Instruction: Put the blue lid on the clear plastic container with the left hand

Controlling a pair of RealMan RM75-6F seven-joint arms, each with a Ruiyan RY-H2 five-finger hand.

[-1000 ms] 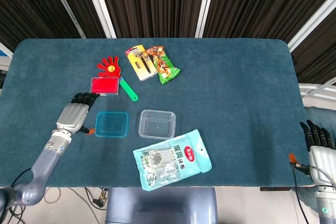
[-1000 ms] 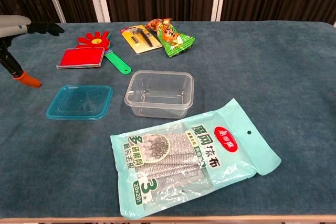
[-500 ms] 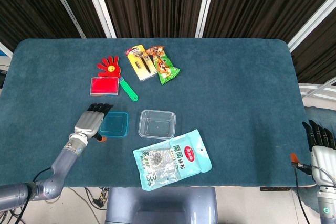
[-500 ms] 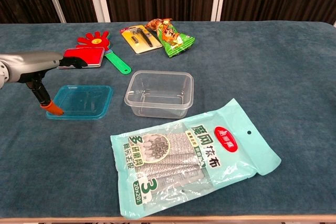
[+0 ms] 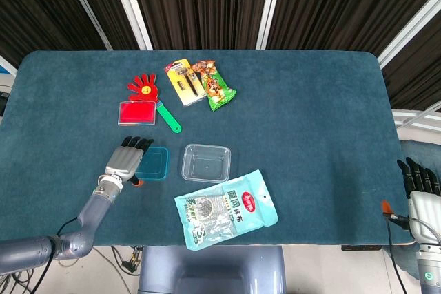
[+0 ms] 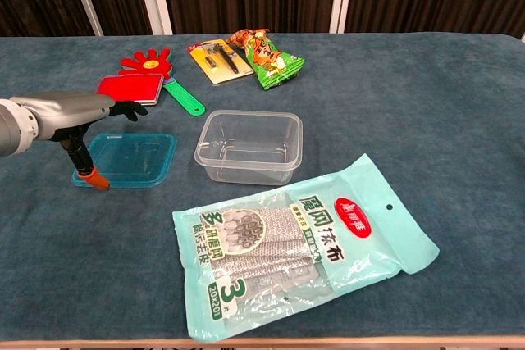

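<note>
The table (image 5: pixel 310 101) carries everything, placed here against the container (image 5: pixel 206 163) near its front edge. Just in front of the container lies a teal pouch (image 5: pixel 226 208). The lid (image 6: pixel 131 158) lies flat just to the container's left, apart from it. The left hand (image 5: pixel 125 159) hovers over the lid's left edge — fingers spread and extended, holding nothing. The right hand (image 5: pixel 418 184) sits far right, off the table — fingers straight, empty.
</note>
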